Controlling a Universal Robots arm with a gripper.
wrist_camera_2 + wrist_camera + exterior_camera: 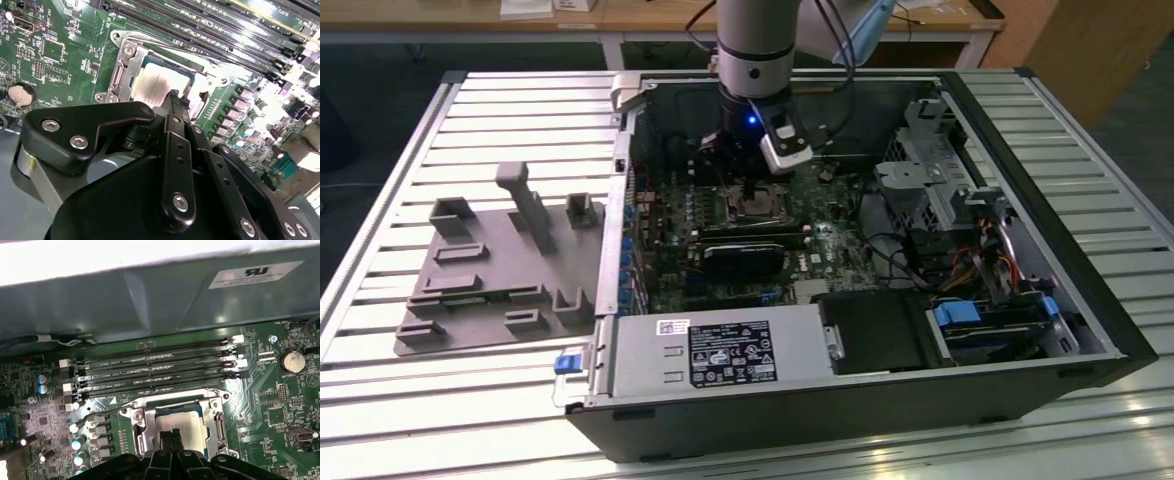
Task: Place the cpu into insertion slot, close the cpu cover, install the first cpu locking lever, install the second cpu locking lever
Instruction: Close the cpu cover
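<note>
Seemingly clenched hand (172, 434) atop the cpu (192, 424), near edge hidden behind fingers (166, 437).

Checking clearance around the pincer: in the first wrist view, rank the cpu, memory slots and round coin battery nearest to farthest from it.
1. cpu, right under the pincer.
2. memory slots, beyond the cpu, toward the case wall.
3. coin battery, far off to one side, past the slots' ends.
</note>
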